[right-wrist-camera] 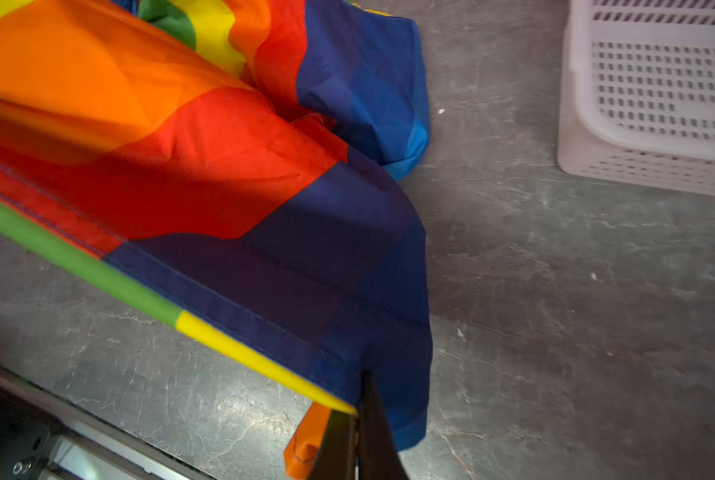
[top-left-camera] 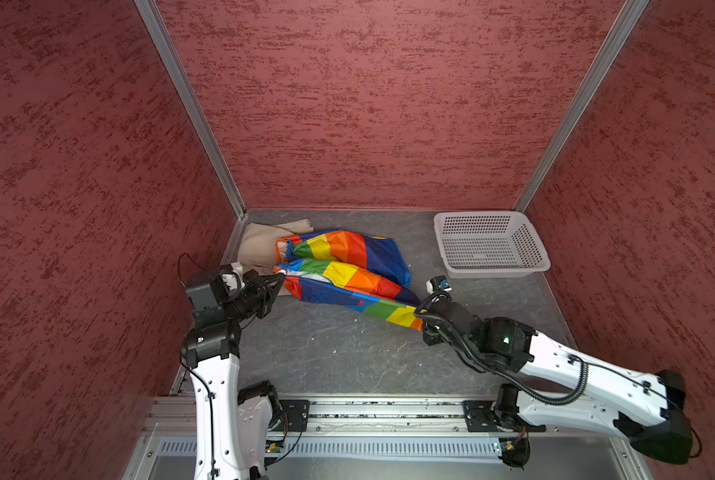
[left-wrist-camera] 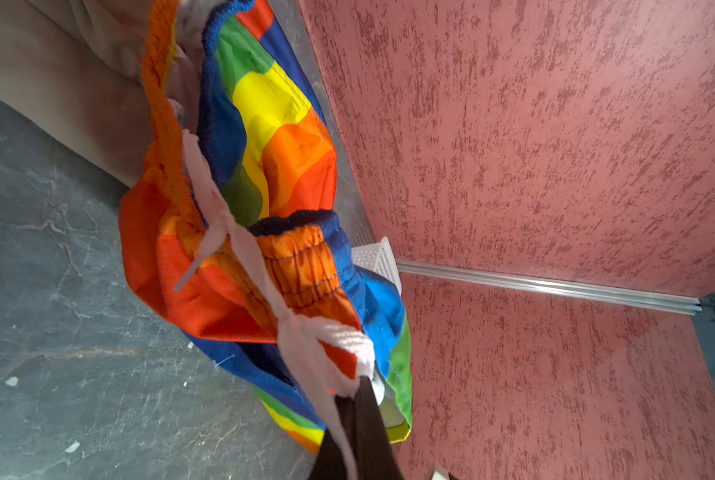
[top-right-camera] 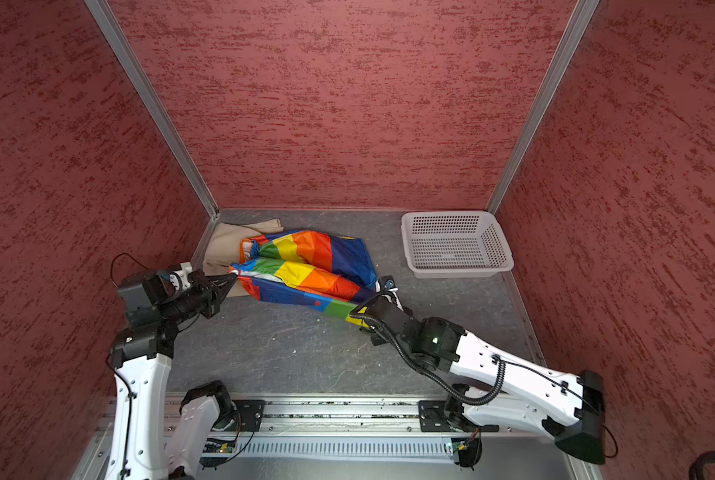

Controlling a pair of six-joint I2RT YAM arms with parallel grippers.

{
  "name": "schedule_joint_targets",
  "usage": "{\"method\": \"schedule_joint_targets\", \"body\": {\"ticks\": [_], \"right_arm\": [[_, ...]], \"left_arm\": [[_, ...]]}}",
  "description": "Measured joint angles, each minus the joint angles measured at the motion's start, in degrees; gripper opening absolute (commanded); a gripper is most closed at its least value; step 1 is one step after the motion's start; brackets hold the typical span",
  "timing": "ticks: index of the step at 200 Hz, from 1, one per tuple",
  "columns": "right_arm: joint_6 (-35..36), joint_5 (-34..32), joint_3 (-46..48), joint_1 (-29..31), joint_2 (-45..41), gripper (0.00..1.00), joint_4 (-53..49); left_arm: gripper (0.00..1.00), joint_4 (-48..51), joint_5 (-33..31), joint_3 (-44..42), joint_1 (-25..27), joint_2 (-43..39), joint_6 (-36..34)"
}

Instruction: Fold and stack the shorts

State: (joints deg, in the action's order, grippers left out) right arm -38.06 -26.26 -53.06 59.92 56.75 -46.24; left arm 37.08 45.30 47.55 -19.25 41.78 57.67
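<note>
- Beige shorts (top-left-camera: pixel 260 245) lay well apart from basket (top-left-camera: pixel 497 272), partly under rainbow shorts (top-left-camera: pixel 339 266), which sat nearer it.
- Left gripper (left-wrist-camera: pixel 360 386) fingers pinched drawstring (left-wrist-camera: pixel 343 338) at the waist; right gripper (right-wrist-camera: pixel 357 399) fingers pinched leg hem (right-wrist-camera: pixel 264 357).
- Fabric likely light, slippery, floppy; grip seams.
</note>
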Motion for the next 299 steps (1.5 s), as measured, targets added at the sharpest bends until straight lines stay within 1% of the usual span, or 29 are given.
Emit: {"method": "schedule_joint_targets", "body": {"ticks": [25,41,55,69,82,97,122,161,179,191,199,208,217,229,251,271,299], "right_arm": [[1.95,-0.63,-3.17,-7.1,-2.69,0.0,0.92],[6.16,0.5,-6.54,-13.79,-2.89,0.0,4.13],[9.97,2.47,-10.03,-20.55,-1.29,0.0,7.28],[13.49,4.96,-14.93,-27.26,2.23,0.0,9.7],[16.59,6.6,-21.64,-32.57,7.67,0.0,11.47],[19.54,7.89,-30.95,-36.79,15.08,0.0,12.94],[23.34,9.99,-46.47,-40.63,27.32,0.0,14.58],[27.02,13.38,-67.14,-44.63,41.35,0.0,13.99],[28.87,14.27,-77.59,-45.68,46.93,0.0,13.29],[30.73,15.13,-86.58,-46.29,51.58,0.0,12.63],[31.34,15.56,-89.79,-46.71,53.42,0.0,13.57],[31.34,16.15,-90.75,-47.23,54.05,0.0,14.16],[31.19,16.96,-90.84,-47.71,54.18,0.0,14.56],[30.77,18.56,-90.84,-48.39,54.34,0.0,15.52],[29.92,22.1,-90.79,-48.96,54.42,0.0,17.68],[29.14,24.11,-90.05,-48.98,54.21,0.0,21.03],[27.36,24.81,-88.91,-48.98,53.27,0.0,25.11]], "left_arm": [[0.0,-0.85,2.75,0.24,2.14,1.97,1.25],[0.0,-1.55,3.06,3.26,5.4,6.01,2.19],[0.0,-2.84,2.19,9.31,9.75,11.17,2.45],[0.0,-4.52,0.22,17.51,14.34,17.14,2.19],[0.0,-6.25,-1.99,25.59,17.44,22.47,1.7],[0.0,-8.48,-3.87,34.12,19.12,28.06,1.4],[0.0,-10.14,-6.03,46.12,19.61,36.5,1.01],[0.0,-9.29,-6.84,66.01,19.98,49.18,0.42],[0.0,-7.43,-6.71,78.16,20.09,55.69,0.13],[0.0,-5.53,-6.56,88.98,20.0,61.46,0.02],[0.0,-4.98,-6.14,96.54,19.87,65.81,0.46],[0.0,-5.07,-4.81,103.97,19.56,70.49,1.79],[0.0,-6.03,-3.28,108.8,19.28,74.05,3.93],[0.0,-8.44,-1.16,111.14,18.6,77.24,7.19],[0.0,-10.62,1.29,110.51,17.4,80.06,10.58],[0.0,-12.2,2.75,107.65,16.44,79.56,11.65],[0.0,-14.99,5.68,105.42,15.23,76.74,13.07]]}}
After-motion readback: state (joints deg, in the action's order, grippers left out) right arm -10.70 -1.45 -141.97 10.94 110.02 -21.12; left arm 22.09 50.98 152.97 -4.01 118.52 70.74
